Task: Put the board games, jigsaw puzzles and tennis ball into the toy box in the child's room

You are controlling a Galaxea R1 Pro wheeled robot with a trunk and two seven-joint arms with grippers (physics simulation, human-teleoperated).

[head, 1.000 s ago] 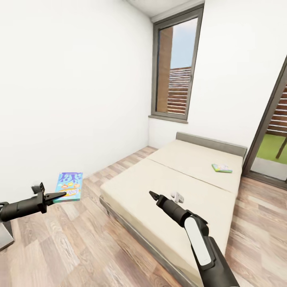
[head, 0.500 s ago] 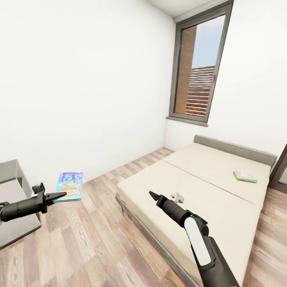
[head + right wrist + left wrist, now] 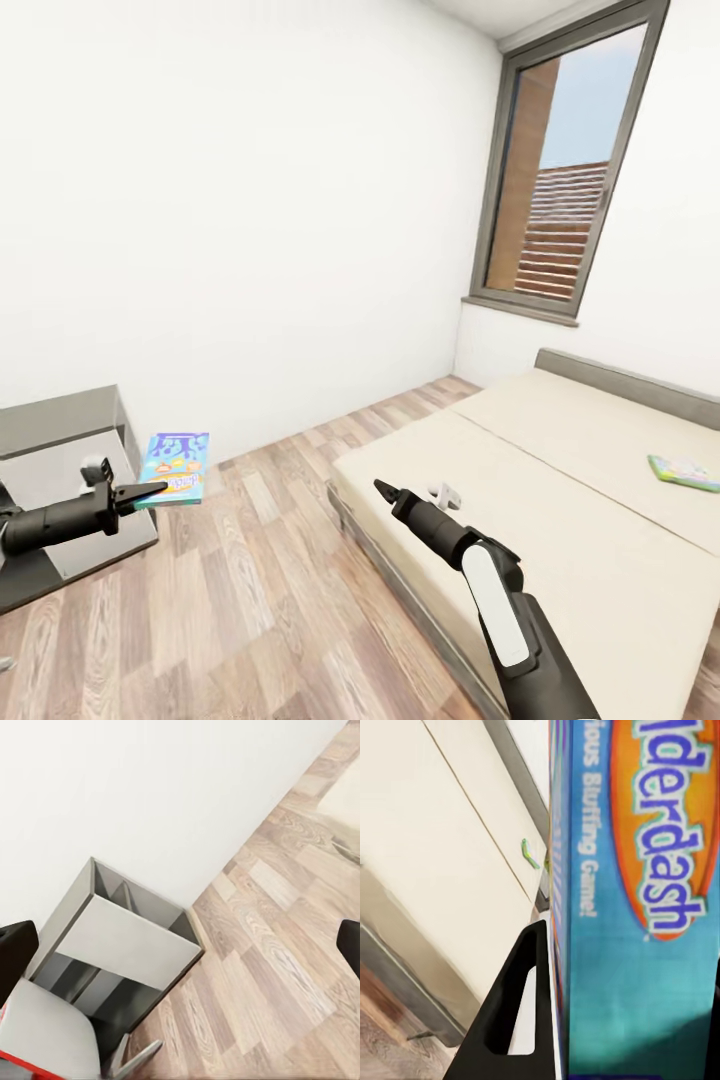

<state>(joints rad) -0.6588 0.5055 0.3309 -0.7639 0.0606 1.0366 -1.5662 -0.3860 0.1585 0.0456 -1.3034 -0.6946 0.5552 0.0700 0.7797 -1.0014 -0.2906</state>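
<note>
- Cam has swung left since 1 s ago: window (image 3: 570, 190) and bed (image 3: 560, 500) slid toward the right of head view, a grey shelf unit (image 3: 60, 470) came into view at left. Both arms sit at the same spot in the pic as before.
- L gripper (image 3: 135, 492) clamped on the blue board game (image 3: 175, 468), box held out in front, above the wood floor (image 3: 260, 600), near the white wall.
- L wrist view: box face (image 3: 637, 900) up close, "…derdash" lettering, one black finger (image 3: 514, 1012) against its edge; bed and green-edged game (image 3: 531, 855) beyond.
- Green-edged board game (image 3: 685, 472) lies flat on far section of mattress, well apart from both grippers.
- R gripper (image 3: 383, 489) hangs over bed's near corner, carrying nothing; in R wrist view its dark fingertips (image 3: 15, 952) sit at opposite edges of the pic, jaws wide.
- R wrist view also shows the grey shelf unit (image 3: 120, 945) by the wall, plus wood floor.
</note>
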